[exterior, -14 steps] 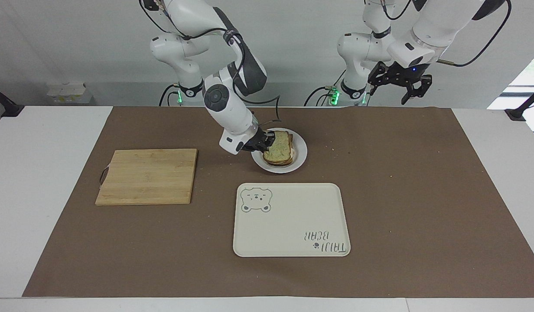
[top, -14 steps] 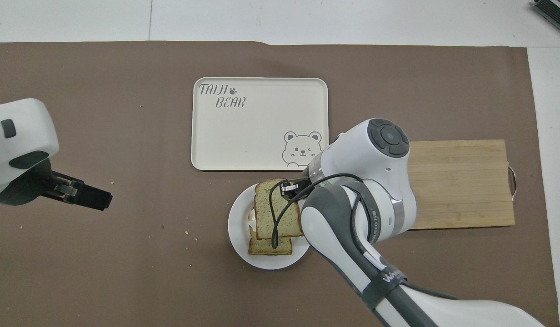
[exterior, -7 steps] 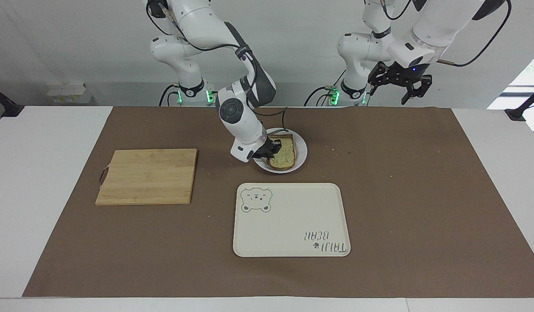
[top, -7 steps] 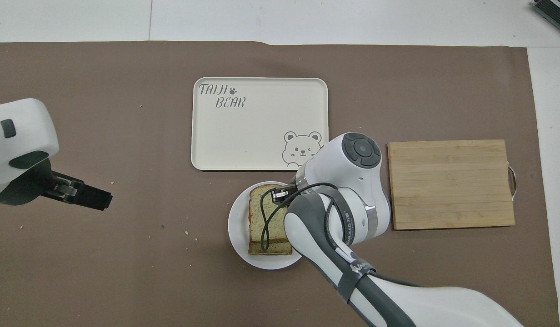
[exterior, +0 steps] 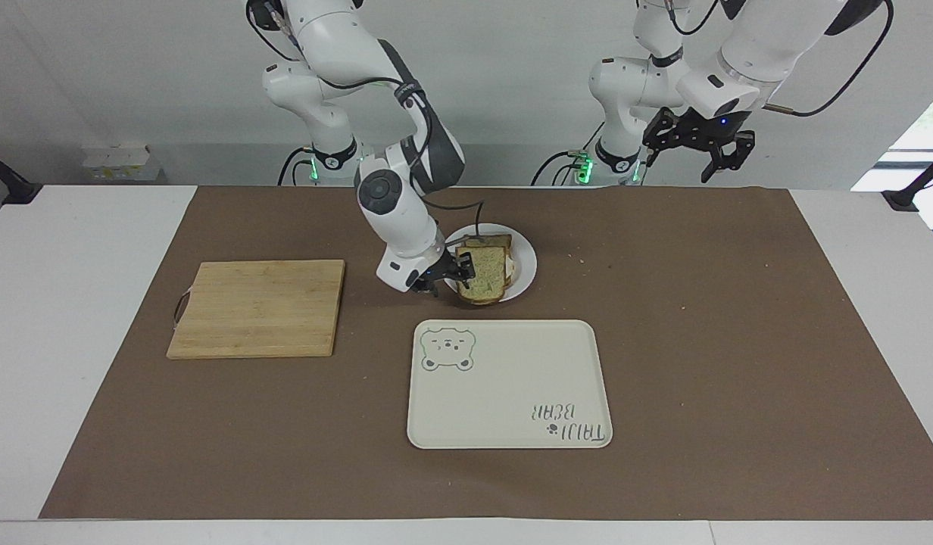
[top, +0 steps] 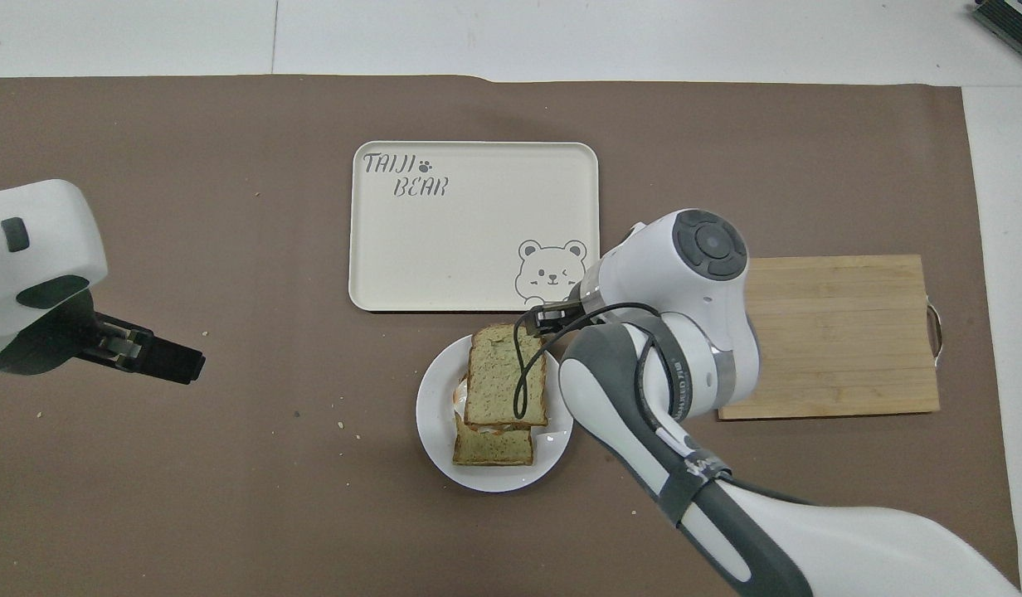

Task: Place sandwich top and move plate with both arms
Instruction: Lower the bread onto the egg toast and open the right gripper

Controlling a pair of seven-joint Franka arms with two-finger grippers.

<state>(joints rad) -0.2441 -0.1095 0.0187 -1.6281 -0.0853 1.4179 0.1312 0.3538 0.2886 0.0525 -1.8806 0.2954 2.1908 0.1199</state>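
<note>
Finishing the first step, we are setting the sandwich top (exterior: 485,274) on the lower slice (top: 493,444) on the plate (exterior: 525,261). The top is lying on it, but skewed and shifted toward the tray (exterior: 512,386), so it is overhanging the slice below.

The right claw (exterior: 450,274) is sitting low at the top's edge, on the side toward the cutting board (exterior: 258,306). We cannot tell whether its fingers are gripping the crust or are clear of it. The left claw (exterior: 697,147) is waiting, raised over the left arm's end of the counter, fingers spread wide and holding nothing.

Next, we judge, the right claw is needing to come clear of the bread. Then both claws are needing to take the plate by opposite rims.

The bread is looking soft, porous and speckled, with a brown crust and rounded top. The plate is round, white and glossy, with a thin, shallow rim, likely slippery. The tray is a smooth cream rectangle, the board pale wood, and the mat dull brown.
</note>
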